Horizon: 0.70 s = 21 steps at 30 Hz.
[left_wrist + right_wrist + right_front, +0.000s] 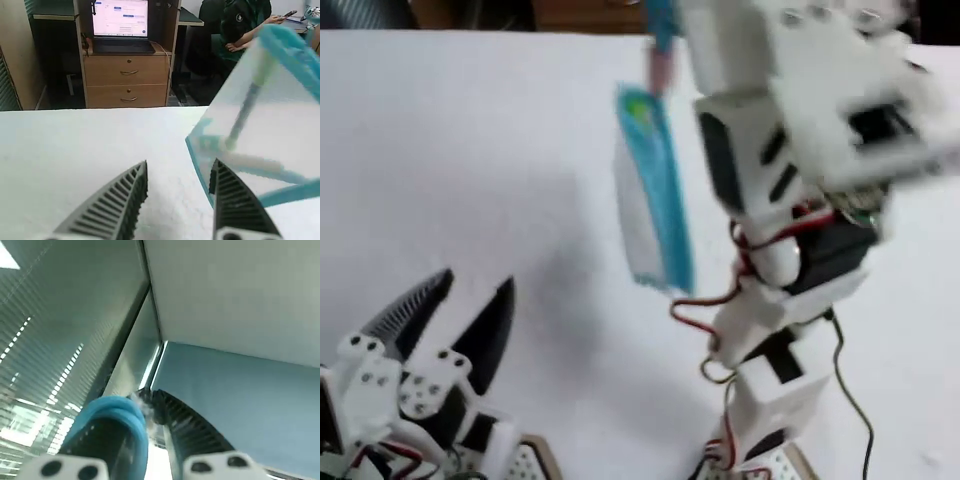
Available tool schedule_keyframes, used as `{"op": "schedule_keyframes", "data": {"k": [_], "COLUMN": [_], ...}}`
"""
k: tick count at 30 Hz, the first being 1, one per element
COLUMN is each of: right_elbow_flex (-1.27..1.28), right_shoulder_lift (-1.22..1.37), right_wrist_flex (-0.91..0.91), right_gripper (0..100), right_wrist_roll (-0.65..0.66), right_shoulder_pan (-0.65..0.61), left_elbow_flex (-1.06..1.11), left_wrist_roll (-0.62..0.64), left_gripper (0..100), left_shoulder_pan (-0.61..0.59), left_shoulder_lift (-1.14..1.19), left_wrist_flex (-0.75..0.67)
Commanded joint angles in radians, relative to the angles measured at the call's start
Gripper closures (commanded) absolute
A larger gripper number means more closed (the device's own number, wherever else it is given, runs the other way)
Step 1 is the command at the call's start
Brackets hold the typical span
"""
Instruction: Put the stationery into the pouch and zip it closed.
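Observation:
A clear pouch (655, 190) with blue trim hangs above the white table (470, 150), held up at its top end. My right arm (800, 120) is raised high beside it. In the right wrist view my right gripper (147, 400) points at the ceiling and is shut on the pouch's blue strap (117, 410). From the left wrist the pouch (265, 125) hangs tilted, with a pen (245, 115) inside it. My left gripper (477, 278) rests low at the near left, open and holding nothing, a little short of the pouch. Its gripper (180, 164) points at the pouch's lower corner.
Beyond the table's far edge stands a wooden drawer cabinet (127, 80) with a laptop (120, 25) on top. The white tabletop (75, 140) stretches bare to the left of the pouch. Red and black cables (720, 300) hang along the right arm.

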Motion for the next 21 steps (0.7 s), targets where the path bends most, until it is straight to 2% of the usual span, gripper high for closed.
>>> {"op": "schedule_keyframes", "data": {"k": [1, 3, 5, 6, 8, 11, 13, 17, 21], "right_elbow_flex": [-0.005, 0.014, 0.017, 0.017, 0.026, 0.086, 0.133, 0.19, 0.233], "right_shoulder_lift": [-0.005, -0.007, -0.005, -0.005, -0.002, -0.005, -0.015, -0.042, -0.042], "right_wrist_flex": [0.088, 0.226, 0.268, 0.232, 0.031, -0.332, -0.469, -0.469, -0.357], "right_gripper": [98.2, 98.1, 98.1, 98.1, 98.1, 98.1, 98.1, 98.1, 98.1], "right_wrist_roll": [0.051, 0.144, 0.267, 0.322, 0.391, 0.374, 0.374, 0.371, 0.374], "right_shoulder_pan": [0.001, -0.051, -0.096, -0.111, -0.147, -0.159, -0.159, -0.163, -0.163], "left_elbow_flex": [0.003, 0.003, 0.003, 0.003, 0.003, 0.003, 0.003, -0.002, -0.002], "left_wrist_roll": [0.005, 0.005, 0.005, 0.005, 0.005, 0.005, 0.005, 0.005, 0.005], "left_gripper": [78, 78, 78, 78, 78, 78, 78, 78, 78], "left_shoulder_pan": [-0.002, -0.002, -0.002, -0.002, -0.002, -0.002, -0.002, -0.002, -0.002], "left_shoulder_lift": [0.193, 0.193, 0.193, 0.193, 0.191, 0.191, 0.191, 0.189, 0.188], "left_wrist_flex": [-0.018, -0.018, -0.018, -0.018, -0.018, -0.018, -0.018, -0.015, -0.012]}}
